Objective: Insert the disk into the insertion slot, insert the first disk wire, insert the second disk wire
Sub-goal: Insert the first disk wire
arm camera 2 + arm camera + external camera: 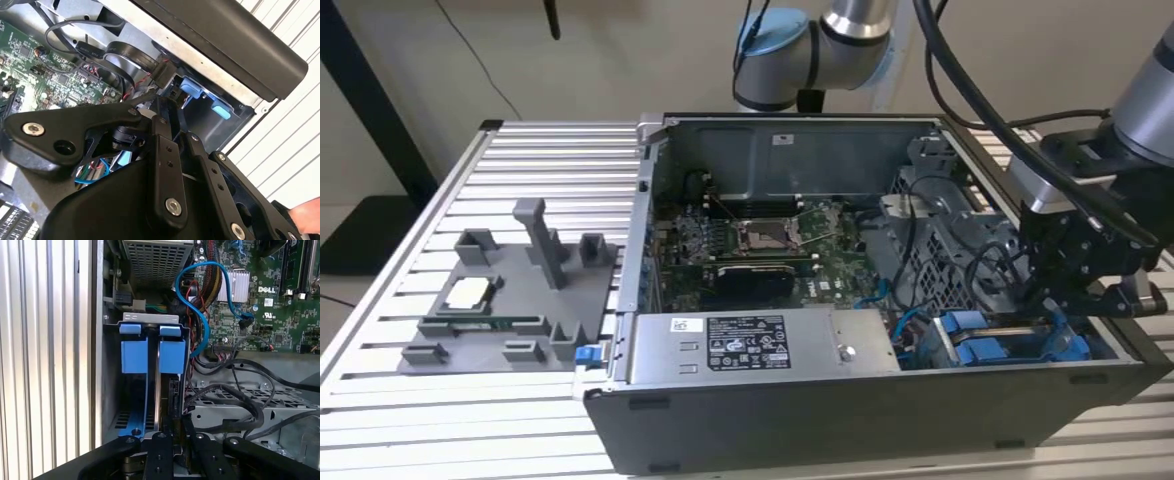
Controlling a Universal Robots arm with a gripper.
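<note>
Black gripper [176, 432] linkages crowd the fingertips, drawn close together at a black connector [175, 395]; whether they pinch it is hidden. Edge-on in its blue carrier, the disk [171, 356] sits inside the insertion slot [150, 317], where the arm [1134, 90] reaches down.

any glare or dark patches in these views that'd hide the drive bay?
First wrist view: the slatted table glares bright; the insertion slot goes dark deeper in, past the blue carriers. Second wrist view: the table washes to white, and the black gripper is a dark mass in front of the bay. Exterior view: even light, PC case interior dimmer.
</note>
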